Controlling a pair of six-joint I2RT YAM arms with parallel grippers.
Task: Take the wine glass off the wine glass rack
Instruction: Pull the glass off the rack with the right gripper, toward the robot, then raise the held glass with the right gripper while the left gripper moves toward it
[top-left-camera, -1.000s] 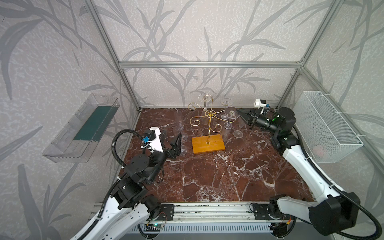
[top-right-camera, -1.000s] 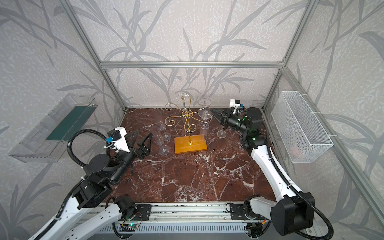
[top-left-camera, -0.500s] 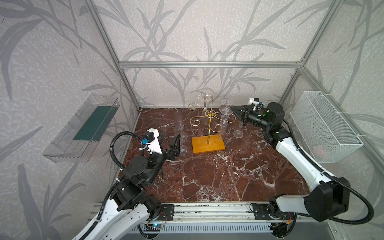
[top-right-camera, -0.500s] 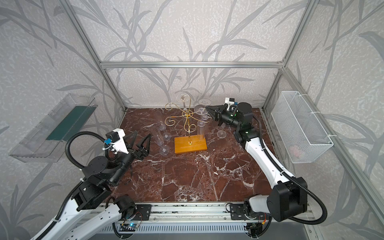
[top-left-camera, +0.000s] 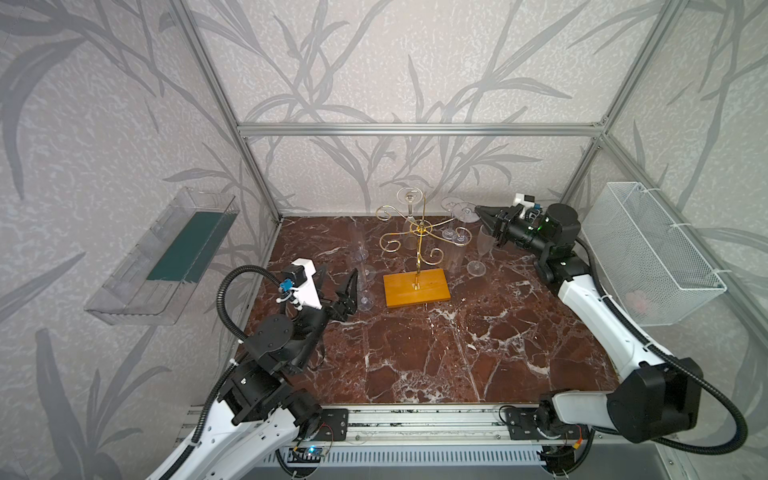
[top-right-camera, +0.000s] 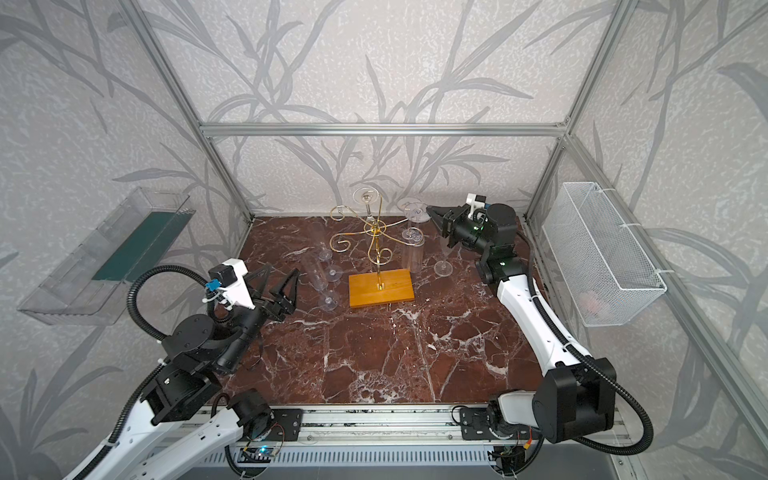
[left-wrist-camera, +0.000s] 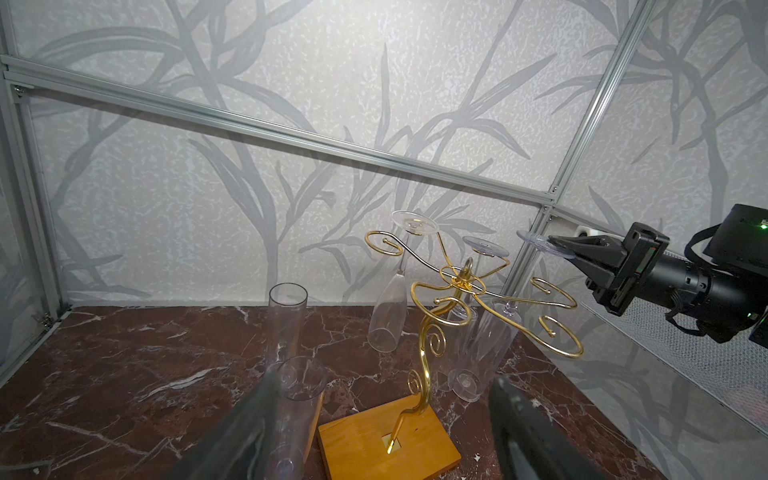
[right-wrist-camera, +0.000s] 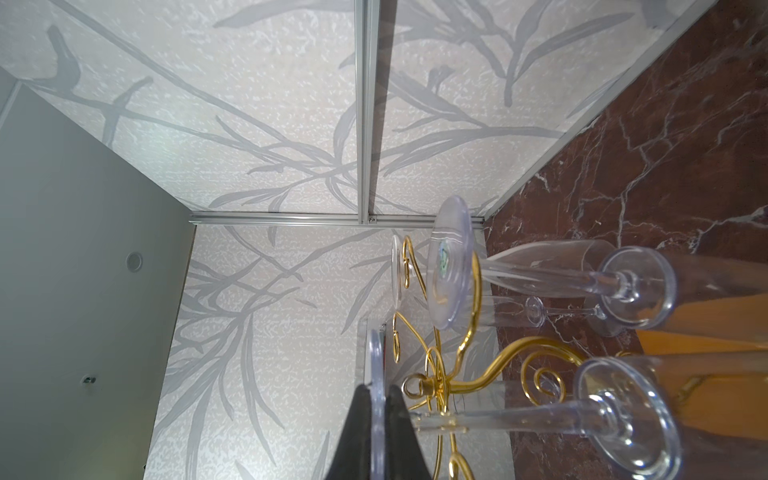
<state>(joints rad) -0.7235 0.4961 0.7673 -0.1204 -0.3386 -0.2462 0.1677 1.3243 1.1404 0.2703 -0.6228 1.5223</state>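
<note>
The marble table (top-left-camera: 457, 353) carries the wine glass rack (top-left-camera: 409, 289) at its middle, its gold arms spread above the orange wooden base, with clear flutes (top-left-camera: 482, 243) standing on the stone to either side. The left gripper (top-right-camera: 282, 271) is held high beside the base, apart from the wire, its jaws wide apart and empty. The right gripper (right-wrist-camera: 379, 390) is up level with the rack's arms on the right side. Its jaws are pinched together on the flat foot of the wine glass (left-wrist-camera: 540, 246), which hangs bowl-down with its stem beside a gold curl. The grasp looks made, so drawing the glass off is the step in hand. Whether the foot rests on the wire cannot be told. The next move likely calls for sliding the stem out through the curl's open end while keeping the glass level. Otherwise the thin foot may slip, or the stem may snag and tip the light rack.
</note>
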